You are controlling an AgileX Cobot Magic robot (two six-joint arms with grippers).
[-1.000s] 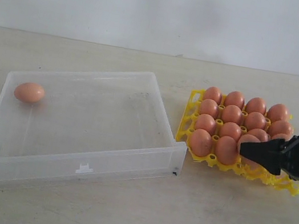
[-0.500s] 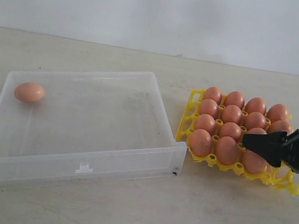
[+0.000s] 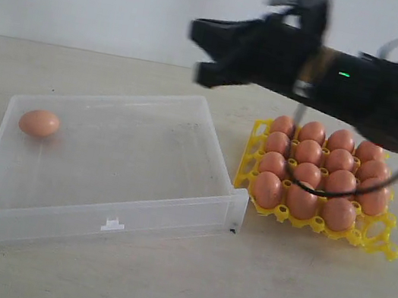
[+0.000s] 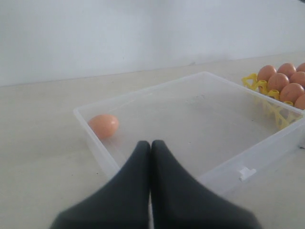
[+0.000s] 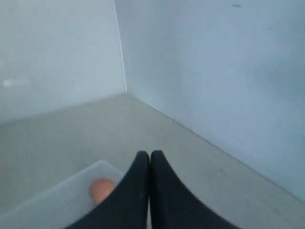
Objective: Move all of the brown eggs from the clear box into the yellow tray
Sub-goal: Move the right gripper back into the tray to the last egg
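**One egg left in the box, both grippers closed on nothing**

The exterior view alone shows the whole layout. The clear box (image 3: 217, 156) sits on the left half of the table (image 3: 159, 289), and the yellow tray (image 3: 377, 242) lies just beside the box's right wall. A single brown egg (image 3: 38, 123) lies in the far left corner of the box, close to both walls there. The rest of the box floor is bare. The other brown eggs (image 3: 302, 200) fill the tray except for its near right corner cup.

The right gripper (image 3: 197, 52) hangs high over the far right corner of the box, well above the rim. Its arm reaches in across the tray from the right, and a thin dark cable (image 3: 330, 194) loops down from the arm in front of the tray. Motion blur hides the fingertips here.

The right wrist view shows those fingers (image 5: 157, 191) pressed flat together with nothing between them. The lone egg and a stretch of box rim lie below, with a pale wall (image 5: 214, 71) behind.

The left gripper (image 4: 150, 145) appears only in its own wrist view. Its fingers are likewise clamped together and empty, just outside the near wall of the box, and the egg lies beyond that wall. The white tab (image 4: 245, 172) on that wall shows here, as does the tray's edge.

Open table runs along the near edge in front of both containers.
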